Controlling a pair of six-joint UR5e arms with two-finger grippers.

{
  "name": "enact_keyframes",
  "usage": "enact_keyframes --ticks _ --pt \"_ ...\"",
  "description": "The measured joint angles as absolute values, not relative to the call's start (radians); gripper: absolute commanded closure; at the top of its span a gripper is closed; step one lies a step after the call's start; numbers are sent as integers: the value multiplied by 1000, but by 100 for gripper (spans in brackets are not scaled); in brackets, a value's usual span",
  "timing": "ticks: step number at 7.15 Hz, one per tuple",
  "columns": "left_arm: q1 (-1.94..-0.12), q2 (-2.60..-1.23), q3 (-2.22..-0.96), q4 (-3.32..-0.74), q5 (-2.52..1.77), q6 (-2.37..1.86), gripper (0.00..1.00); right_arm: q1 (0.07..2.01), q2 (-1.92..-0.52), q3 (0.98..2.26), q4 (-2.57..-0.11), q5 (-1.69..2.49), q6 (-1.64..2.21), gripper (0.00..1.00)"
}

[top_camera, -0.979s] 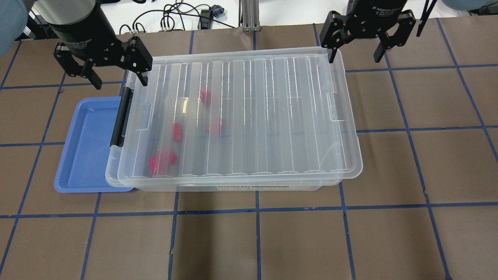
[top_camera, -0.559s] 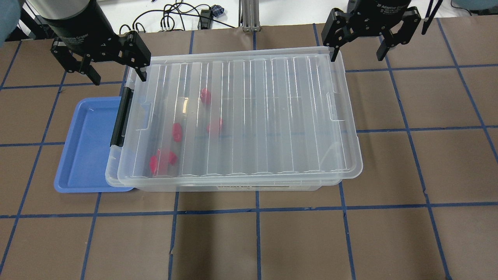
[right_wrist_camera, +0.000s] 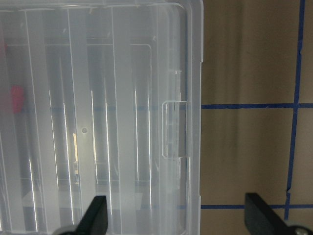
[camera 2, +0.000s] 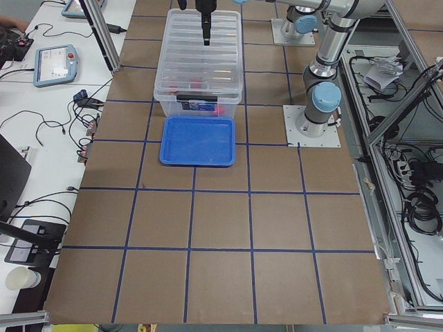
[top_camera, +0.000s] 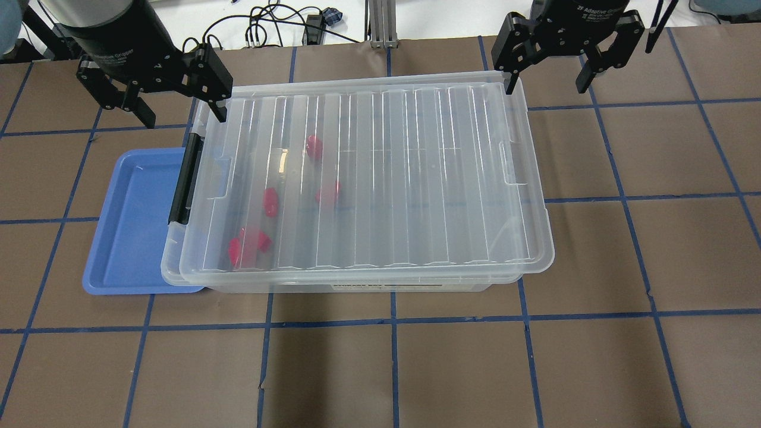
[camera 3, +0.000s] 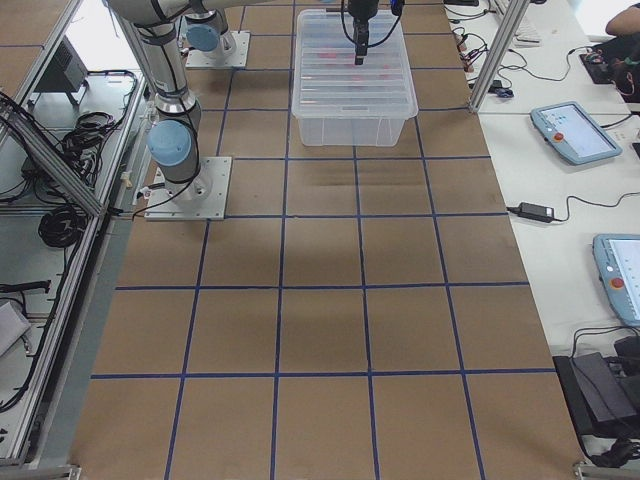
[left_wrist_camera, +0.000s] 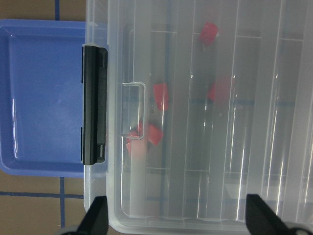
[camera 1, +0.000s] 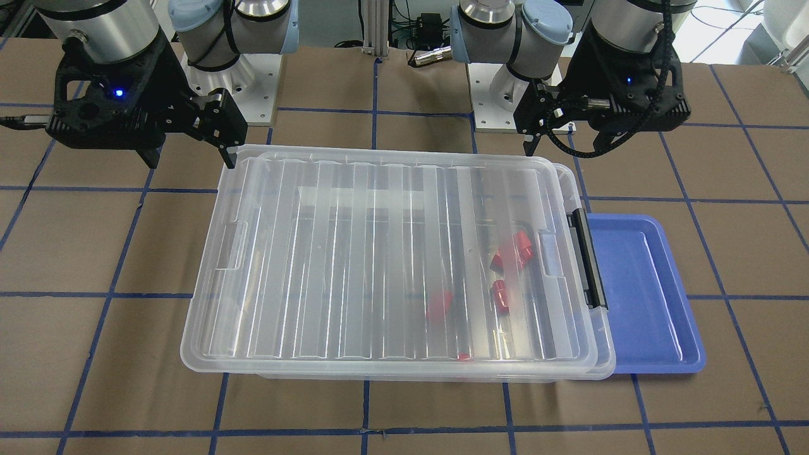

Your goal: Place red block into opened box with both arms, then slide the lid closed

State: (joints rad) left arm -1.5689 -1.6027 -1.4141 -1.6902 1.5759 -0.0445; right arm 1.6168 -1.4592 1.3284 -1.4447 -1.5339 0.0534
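The clear box (top_camera: 357, 287) stands mid-table with its black latch bar (top_camera: 181, 184) at the left end. The ribbed clear lid (top_camera: 416, 178) lies flat on it, covering nearly all of it and overhanging a little at the right end. Several red blocks (top_camera: 271, 202) show blurred through the lid near the latch end. My left gripper (top_camera: 178, 113) hovers open over the far left corner of the box, holding nothing. Above the far right corner my right gripper (top_camera: 547, 84) is also open and empty. Both wrist views look down on the lid between spread fingertips (left_wrist_camera: 98, 218).
A blue tray (top_camera: 128, 226) lies against the box's latch end, partly under it. Cables (top_camera: 261, 30) and a metal post (top_camera: 380, 24) sit beyond the far table edge. The brown table (top_camera: 392, 368) carries a blue tape grid.
Both grippers have drawn slightly up and back toward the far edge, still open. Box, lid and red blocks have not moved.
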Motion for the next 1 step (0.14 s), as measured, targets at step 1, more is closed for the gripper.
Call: enact_keyframes --ticks 1 --pt "-1568 -1605 -1417 -1690 1578 -44 0 1617 -1459 1329 -1444 -1534 52 0"
